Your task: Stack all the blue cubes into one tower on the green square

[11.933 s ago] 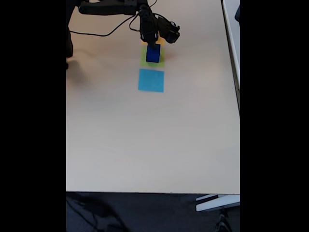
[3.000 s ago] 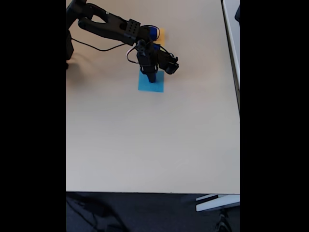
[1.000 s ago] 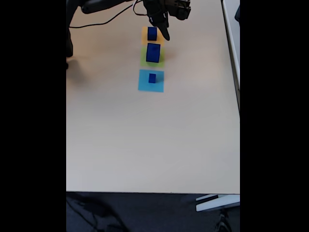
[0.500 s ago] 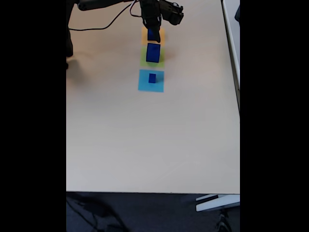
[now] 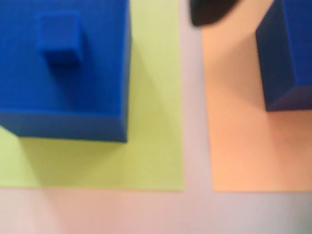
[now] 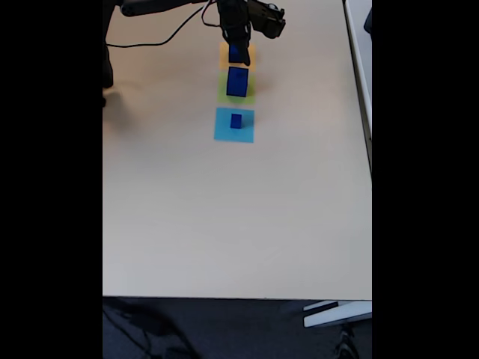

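Note:
A large blue cube (image 5: pixel 63 73) (image 6: pixel 237 81) stands on the green square (image 5: pixel 151 122) (image 6: pixel 237 99), and a tiny blue cube (image 5: pixel 58 36) sits on its top face. Beside it, a medium blue cube (image 5: pixel 287 48) (image 6: pixel 238 53) rests on an orange square (image 5: pixel 239 136). My gripper (image 6: pixel 238 51) is over this medium cube and looks open. One dark fingertip (image 5: pixel 212 9) is just left of the cube, with a gap between them; the other finger is hidden. A small blue cube (image 6: pixel 236 120) stands on the light-blue square (image 6: pixel 234 125).
The three paper squares lie in a line at the far end of the beige table (image 6: pixel 239 217). The black arm (image 6: pixel 165 7) and its cable (image 6: pixel 157 45) reach in from the top left. The table's right edge (image 6: pixel 359 90) runs close to a white surface.
Over the last second the gripper has swung left over the medium cube. Since half a second ago it has hardly moved. The cubes stand as before.

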Robot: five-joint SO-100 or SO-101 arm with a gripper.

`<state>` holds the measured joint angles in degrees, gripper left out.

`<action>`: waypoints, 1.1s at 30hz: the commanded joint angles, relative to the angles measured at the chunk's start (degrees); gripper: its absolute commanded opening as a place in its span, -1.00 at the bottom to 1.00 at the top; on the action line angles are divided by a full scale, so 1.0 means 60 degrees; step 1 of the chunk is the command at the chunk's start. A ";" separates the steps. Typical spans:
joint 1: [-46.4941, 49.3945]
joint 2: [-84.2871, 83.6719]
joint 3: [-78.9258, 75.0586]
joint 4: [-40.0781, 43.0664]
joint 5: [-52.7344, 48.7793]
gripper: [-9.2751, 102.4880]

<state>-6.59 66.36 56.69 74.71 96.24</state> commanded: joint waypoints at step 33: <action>0.0483 0.0088 0.1304 -0.0952 -0.1040 -0.44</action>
<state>-4.04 65.74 64.69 69.96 90.44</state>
